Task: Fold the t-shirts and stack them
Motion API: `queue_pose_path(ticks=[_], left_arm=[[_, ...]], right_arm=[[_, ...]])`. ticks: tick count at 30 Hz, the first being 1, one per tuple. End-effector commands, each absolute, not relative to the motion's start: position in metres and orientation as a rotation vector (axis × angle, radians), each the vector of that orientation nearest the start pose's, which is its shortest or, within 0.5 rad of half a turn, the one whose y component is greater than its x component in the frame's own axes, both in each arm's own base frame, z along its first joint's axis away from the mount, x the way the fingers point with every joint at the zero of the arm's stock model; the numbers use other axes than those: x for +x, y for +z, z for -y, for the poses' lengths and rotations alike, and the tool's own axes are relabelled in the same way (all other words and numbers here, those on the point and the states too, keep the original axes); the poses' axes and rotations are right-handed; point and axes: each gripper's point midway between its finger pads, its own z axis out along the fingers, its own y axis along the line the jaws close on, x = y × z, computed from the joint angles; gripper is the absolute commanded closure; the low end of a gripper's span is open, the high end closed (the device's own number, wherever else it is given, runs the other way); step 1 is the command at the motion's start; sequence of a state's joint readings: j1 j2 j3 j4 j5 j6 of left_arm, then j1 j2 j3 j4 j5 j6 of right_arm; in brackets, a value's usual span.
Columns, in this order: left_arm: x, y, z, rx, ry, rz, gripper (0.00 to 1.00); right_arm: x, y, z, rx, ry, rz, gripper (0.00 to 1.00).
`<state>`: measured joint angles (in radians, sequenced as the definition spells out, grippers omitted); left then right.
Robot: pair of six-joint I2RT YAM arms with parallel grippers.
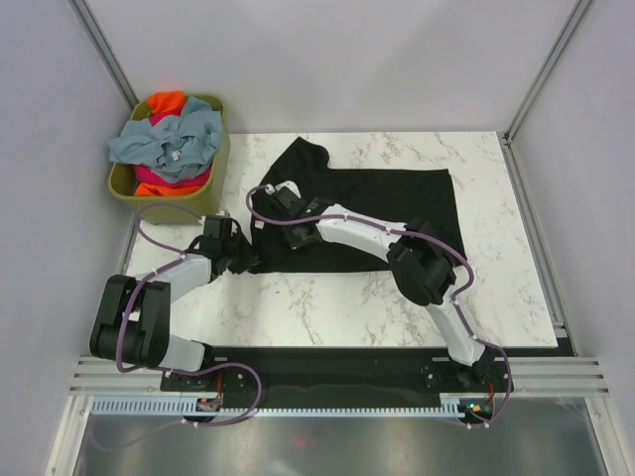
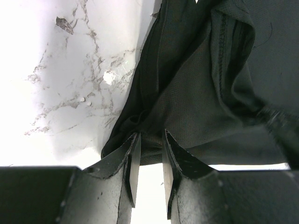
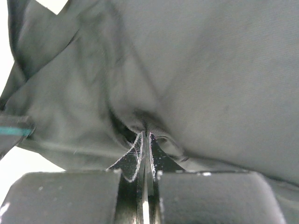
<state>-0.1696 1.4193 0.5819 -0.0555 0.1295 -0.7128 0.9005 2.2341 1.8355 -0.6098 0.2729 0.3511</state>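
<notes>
black t-shirt (image 1: 397, 203); white grey-veined table (image 1: 347, 307); olive basket (image 1: 216, 178); grey-blue shirt (image 1: 169, 139), orange shirt (image 1: 166, 100), pink shirt (image 1: 164, 177).

A big black shirt (image 1: 387, 213) lies on the white stone table (image 1: 337, 307). Its right part is flat and its left part is bunched up. The right gripper (image 1: 281, 206) reaches over the shirt and sits on the bunched part. The left gripper (image 1: 241, 256) is at the shirt's near left corner, touching the cloth. From up here you cannot see how their fingers stand. A green basket (image 1: 220, 174) sits at the far left corner of the table. In it a grey-blue shirt (image 1: 177, 139) lies on top, with an orange shirt (image 1: 166, 100) and a pink shirt (image 1: 164, 178) under it.
</notes>
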Motion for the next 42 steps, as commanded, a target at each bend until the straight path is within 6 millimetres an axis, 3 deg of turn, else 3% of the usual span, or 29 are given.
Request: queue_pose_path(ticks=[1,7,9,12,13,14,16,19,22,23,24,25,26,27,28,29,30,31,32,35,40,42], left_arm=[[0.296,0.006,0.087,-0.616,-0.417,-2.488,0.67],[0.296,0.007,0.087,-0.616,-0.419,-2.489,0.68],[0.296,0.006,0.087,-0.614,-0.419,-2.493,0.68],[0.296,0.006,0.088,-0.616,-0.42,-2.492,0.68],[0.296,0.006,0.087,-0.616,-0.419,-2.494,0.68],[0.296,0.006,0.087,-0.615,-0.417,-2.494,0.68],[0.296,0.006,0.087,-0.618,-0.415,-2.498,0.67],[0.296,0.008,0.089,-0.621,-0.429,-2.503,0.62],[0.301,0.021,0.092,-0.609,-0.451,-2.485,0.53],[0.304,0.028,0.091,-0.607,-0.445,-2.478,0.47],[0.306,0.034,0.091,-0.597,-0.44,-2.469,0.43],[0.306,0.039,0.089,-0.587,-0.425,-2.467,0.39],[0.311,0.05,0.086,-0.579,-0.409,-2.434,0.36],[0.312,0.059,0.084,-0.575,-0.394,-2.43,0.31],[0.314,0.067,0.082,-0.565,-0.383,-2.415,0.29],[0.316,0.077,0.08,-0.561,-0.378,-2.387,0.27],[0.317,0.086,0.08,-0.556,-0.379,-2.375,0.27],[0.319,0.093,0.081,-0.554,-0.384,-2.357,0.27],[0.32,0.098,0.082,-0.55,-0.389,-2.344,0.27],[0.323,0.104,0.092,-0.53,-0.421,-2.334,0.27],[0.328,0.086,0.126,-0.455,-0.502,-2.399,0.28],[0.329,0.082,0.136,-0.439,-0.542,-2.41,0.28]], right_arm=[[0.396,0.065,-0.374,-0.411,0.096,-2.438,1.0],[0.436,0.064,-0.352,-0.261,0.108,-2.447,1.0],[0.443,0.059,-0.348,-0.242,0.128,-2.464,0.95],[0.45,0.054,-0.343,-0.21,0.14,-2.48,0.64],[0.45,0.053,-0.342,-0.204,0.148,-2.484,0.36],[0.453,0.052,-0.339,-0.191,0.149,-2.488,0.24],[0.456,0.058,-0.339,-0.189,0.173,-2.483,0.11],[0.464,0.081,-0.331,-0.179,0.191,-2.445,0.09],[0.468,0.093,-0.308,-0.153,0.167,-2.437,0.07],[0.473,0.115,-0.293,-0.114,0.173,-2.405,0.07],[0.472,0.121,-0.281,-0.095,0.165,-2.4,0.07],[0.464,0.111,-0.265,-0.079,0.135,-2.43,0.06],[0.467,0.138,-0.243,-0.023,0.15,-2.38,0.06],[0.464,0.143,-0.228,0.014,0.148,-2.369,0.05],[0.448,0.147,-0.205,0.051,0.145,-2.362,0.04],[0.448,0.147,-0.176,0.128,0.135,-2.356,0.04],[0.441,0.146,-0.158,0.171,0.134,-2.353,0.04],[0.419,0.12,-0.139,0.211,0.121,-2.409,0.03],[0.419,0.135,-0.116,0.282,0.16,-2.351,0.03],[0.391,0.109,-0.083,0.37,0.178,-2.386,0.04],[0.355,0.059,-0.086,0.38,0.245,-2.499,0.04],[0.349,0.051,-0.083,0.405,0.248,-2.506,0.04]])
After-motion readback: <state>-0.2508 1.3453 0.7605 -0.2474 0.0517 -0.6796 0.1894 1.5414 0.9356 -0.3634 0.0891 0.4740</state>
